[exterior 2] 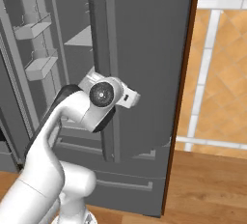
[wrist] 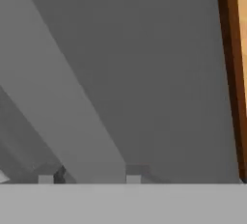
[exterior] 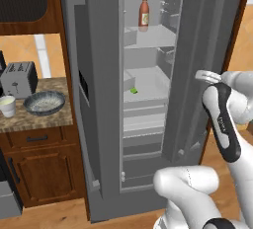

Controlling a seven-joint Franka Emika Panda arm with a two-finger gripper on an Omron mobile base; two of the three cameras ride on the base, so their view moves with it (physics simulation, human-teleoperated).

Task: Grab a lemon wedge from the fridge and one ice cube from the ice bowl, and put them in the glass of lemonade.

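My base views are evenly and flatly lit, with no glare and only faint shading inside the fridge [exterior: 148, 82]. Everything looks soft and coarse (rendered, low in detail). My hand view is dim grey, so close to the door handle [wrist: 72, 121] that edges blur, perhaps from nearness.

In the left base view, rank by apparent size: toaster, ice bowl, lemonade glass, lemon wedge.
Largest to smallest, as they look:
1. ice bowl and toaster, too close to rank.
2. glass of lemonade.
3. lemon wedge, though it sits farther back in the fridge.
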